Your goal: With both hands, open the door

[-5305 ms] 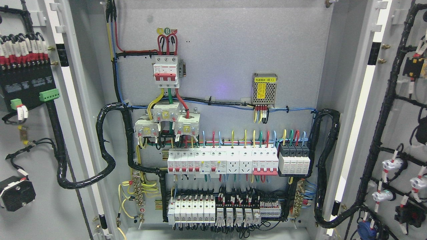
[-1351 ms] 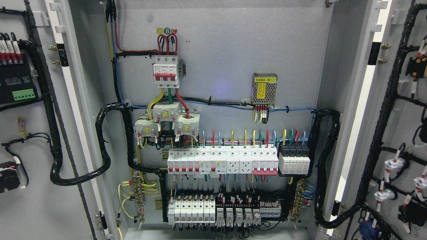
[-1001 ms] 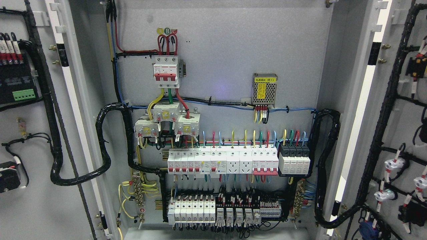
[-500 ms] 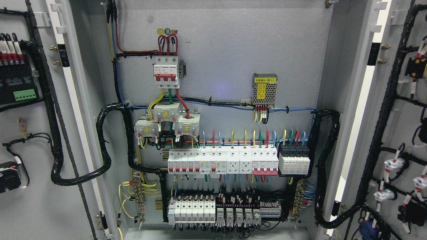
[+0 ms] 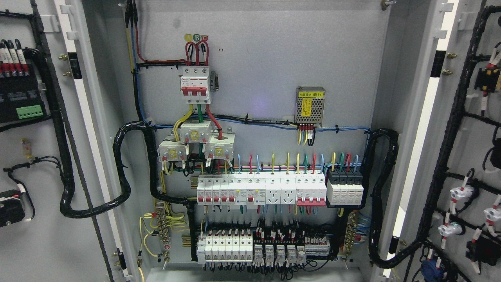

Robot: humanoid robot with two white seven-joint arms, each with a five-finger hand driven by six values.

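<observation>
Both doors stand swung wide. Left door (image 5: 35,243) fills the 9 o'clock edge, inner face showing; right door (image 5: 473,129) fills the 3 o'clock edge, inner face showing too. No hand in view on either side, so whether fingers are apart or together cannot be told.

On left door: black terminal block (image 5: 19,98) with green connector (image 5: 29,112) at its lower part. Black cable loom (image 5: 117,172) loops from left door into the cabinet (image 5: 274,47). On right door: black wire harness (image 5: 450,129) runs top to bottom, white indicator backs (image 5: 460,193) at about 4 o'clock; small parts there are blurry, possibly buttons.

Inside cabinet, centre: main breaker (image 5: 195,86) with red toggles at 11 o'clock, perforated power supply (image 5: 310,105) at 1 o'clock. Row of white breakers (image 5: 260,190) across the middle, black modules (image 5: 344,188) just beside at its right end. Lower breaker row (image 5: 250,246) at 6 o'clock.
</observation>
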